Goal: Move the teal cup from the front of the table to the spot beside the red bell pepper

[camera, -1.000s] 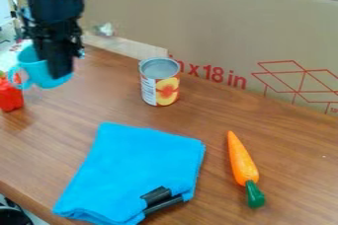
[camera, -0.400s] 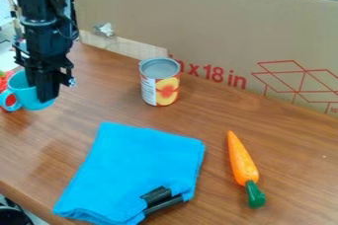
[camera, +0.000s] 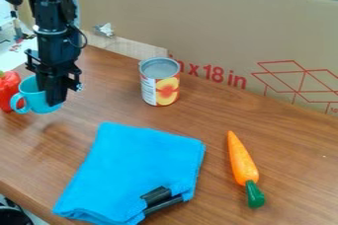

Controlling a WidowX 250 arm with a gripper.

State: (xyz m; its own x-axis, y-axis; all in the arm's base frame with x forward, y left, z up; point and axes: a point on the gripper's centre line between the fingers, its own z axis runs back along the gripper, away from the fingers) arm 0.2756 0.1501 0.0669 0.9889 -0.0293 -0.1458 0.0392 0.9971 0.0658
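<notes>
One smooth turquoise mug is in my gripper, which is closed on its side at the left of my view, near the red pepper. From here I can't tell whether its base touches the table, a flat brown top with streaky wood grain. Beyond it stands a matte cardboard panel with red line drawings. Near the panel I see an upright metal can, a ridged cylinder wrapped in a fruit label. The soft blue cloth is folded into a thick, uneven four-sided pad, with black pieces at its lower right edge. Right of it lies a tapered orange carrot with a stubby green top. My mug is plain and rounded, held about upright, its looped handle pointing left.
</notes>
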